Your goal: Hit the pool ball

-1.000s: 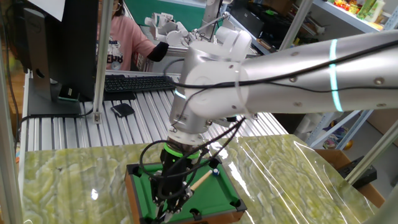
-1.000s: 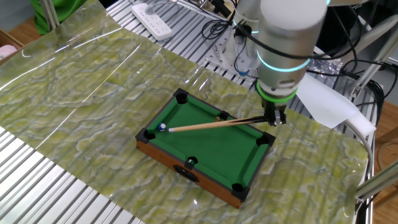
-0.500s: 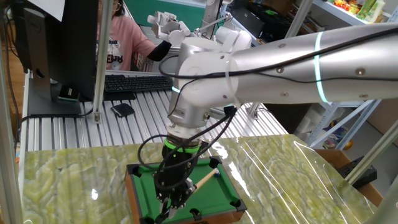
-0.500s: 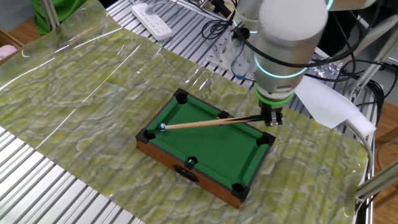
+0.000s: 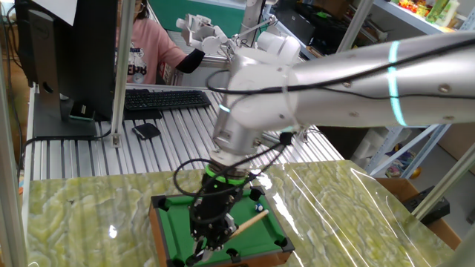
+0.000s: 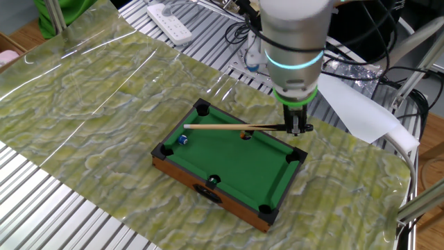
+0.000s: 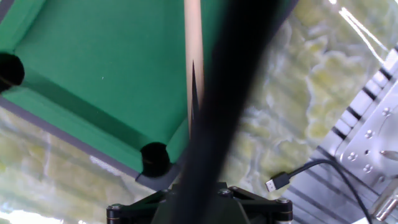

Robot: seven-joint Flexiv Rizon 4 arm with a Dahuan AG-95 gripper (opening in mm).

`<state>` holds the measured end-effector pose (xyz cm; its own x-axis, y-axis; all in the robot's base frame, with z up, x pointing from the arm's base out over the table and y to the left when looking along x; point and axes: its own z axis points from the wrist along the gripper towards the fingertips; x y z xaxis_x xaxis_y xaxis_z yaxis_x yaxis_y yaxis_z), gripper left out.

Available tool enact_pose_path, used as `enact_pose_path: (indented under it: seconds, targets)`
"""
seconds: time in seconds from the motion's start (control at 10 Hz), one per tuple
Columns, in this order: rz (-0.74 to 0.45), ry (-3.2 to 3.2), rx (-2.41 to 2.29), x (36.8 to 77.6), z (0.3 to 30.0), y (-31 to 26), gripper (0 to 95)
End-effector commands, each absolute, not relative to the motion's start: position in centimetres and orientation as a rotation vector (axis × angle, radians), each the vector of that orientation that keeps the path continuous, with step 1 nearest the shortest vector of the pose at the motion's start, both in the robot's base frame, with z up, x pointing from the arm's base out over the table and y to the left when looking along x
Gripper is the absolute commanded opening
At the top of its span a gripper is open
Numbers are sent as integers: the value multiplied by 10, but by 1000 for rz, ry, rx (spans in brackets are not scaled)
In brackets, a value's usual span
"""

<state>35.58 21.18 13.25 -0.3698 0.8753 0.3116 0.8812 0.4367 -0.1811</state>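
A miniature green pool table (image 6: 236, 161) with a wooden frame sits on the marbled mat. The pool ball (image 6: 183, 139), tiny and pale bluish, lies near the table's left corner pocket. My gripper (image 6: 298, 128) hangs over the right far rail, shut on the black end of the thin tan cue stick (image 6: 236, 127). The cue lies level along the far side, and its tip stands a little beyond the ball, apart from it. From the opposite side the gripper (image 5: 210, 239) and cue (image 5: 251, 219) show over the table (image 5: 169, 222). The hand view looks down the cue (image 7: 194, 56); the ball is out of that view.
A small orange-brown ball (image 6: 245, 135) lies just under the cue at mid-table. Behind the mat are a keyboard (image 5: 163, 99), a seated person (image 5: 148, 44), a white power strip (image 6: 170, 12) and white paper (image 6: 361, 111). A cable plug (image 7: 273, 183) lies on the mat.
The cue has swung away from the ball toward the far rail, with its tip now beyond the ball. The gripper has shifted slightly left and turned. The ball has barely moved.
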Motion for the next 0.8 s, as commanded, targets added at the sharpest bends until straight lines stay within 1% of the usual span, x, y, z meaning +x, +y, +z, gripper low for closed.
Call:
enact_pose_path:
  seconds: [0.1, 0.5, 0.7, 0.8]
  targets:
    - [-50, -2359, -1412, 358, 131, 213, 0]
    - [-61, -2401, -1320, 356, 132, 215, 0]
    - [-13, -2432, -1263, 356, 132, 215, 0]
    - [-9, -2438, -1246, 356, 132, 215, 0]
